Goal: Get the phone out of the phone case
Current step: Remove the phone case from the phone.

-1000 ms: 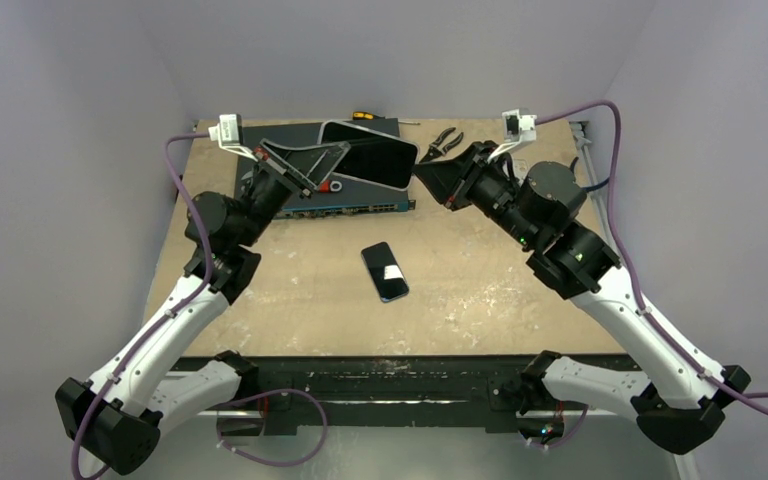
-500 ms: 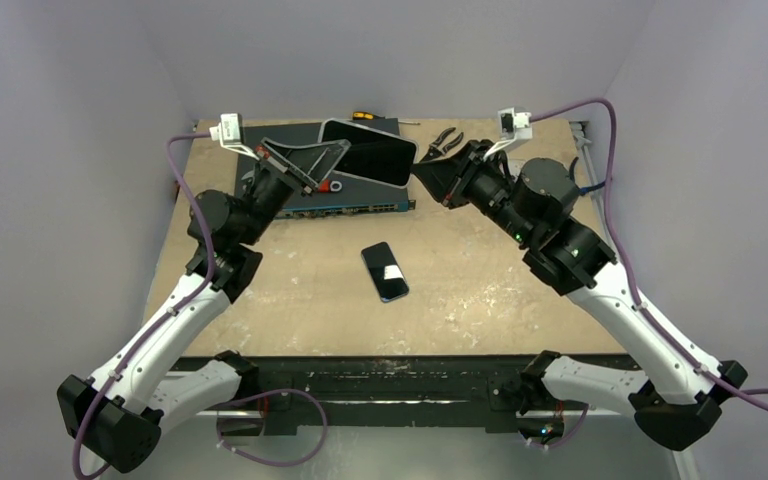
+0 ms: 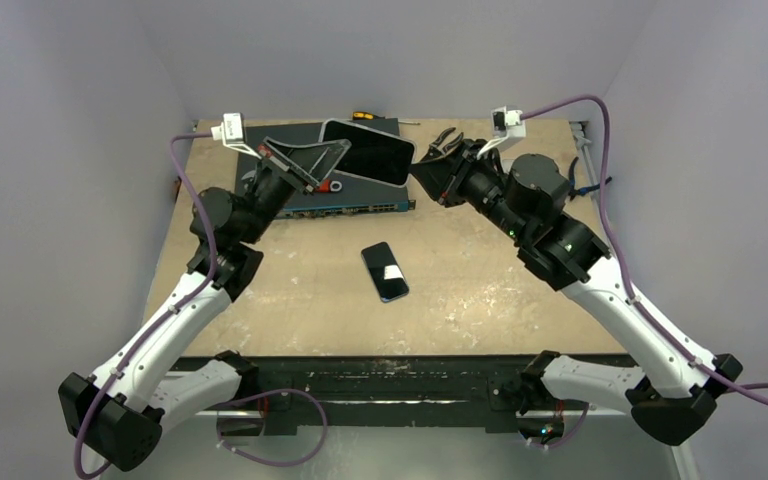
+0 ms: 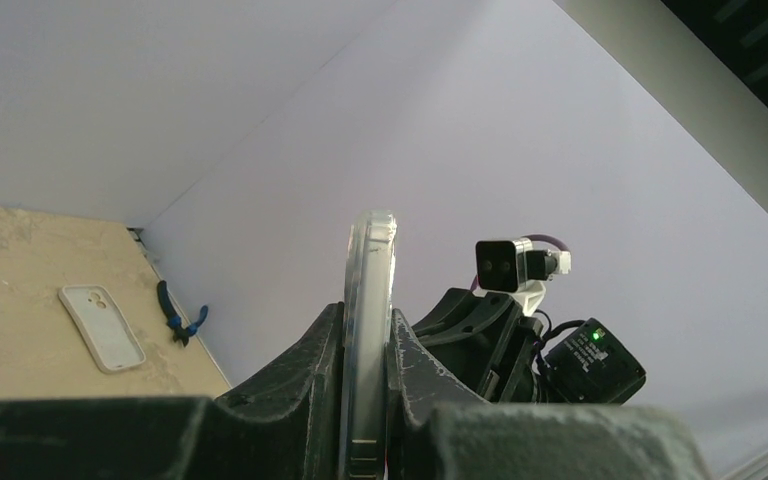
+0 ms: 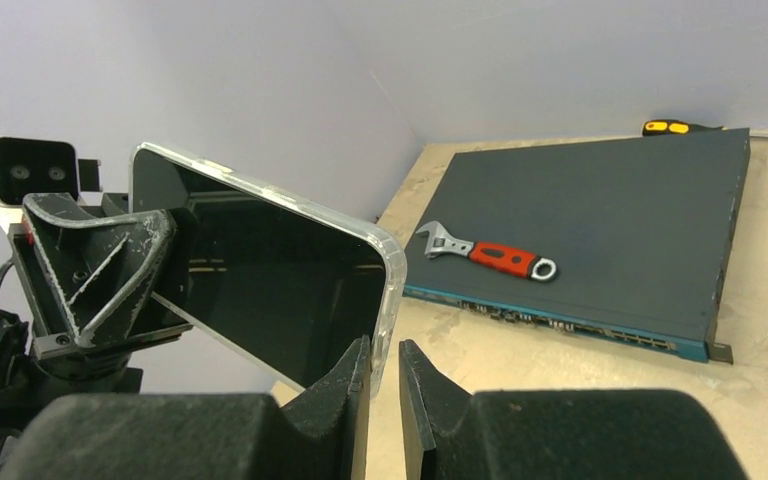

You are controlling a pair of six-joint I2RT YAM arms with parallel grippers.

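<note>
Slippage is the main hazard here. In the top external view, the phone [image 3: 368,152] hangs in the air between the two arms. The left fingers [image 3: 305,160] are clamped on one end and the right fingers [image 3: 428,176] pinch the opposite end. Below both sits a dark switch box [image 3: 360,203], with a second, bare phone [image 3: 384,270] on the tabletop [image 3: 480,290] nearer the arm bases. Anything let go would fall onto hard metal or wood.

In the left wrist view, the clear case [image 4: 368,270] stands edge-on between the left fingers, which squeeze across its two faces. That clamp probably presses case and phone together, so a pull from the far side may drag the whole thing out of the hold instead of parting the two.

In the right wrist view, the right fingers are almost together, and only the thin corner rim of the clear case reaches into the gap between them. So shallow a bite could peel off under load. If the rim does give suddenly, the phone could pop loose with neither arm holding it properly. A red-handled wrench [image 5: 485,255] lies on the box beyond these fingers, right where a dropped phone might strike.
</note>
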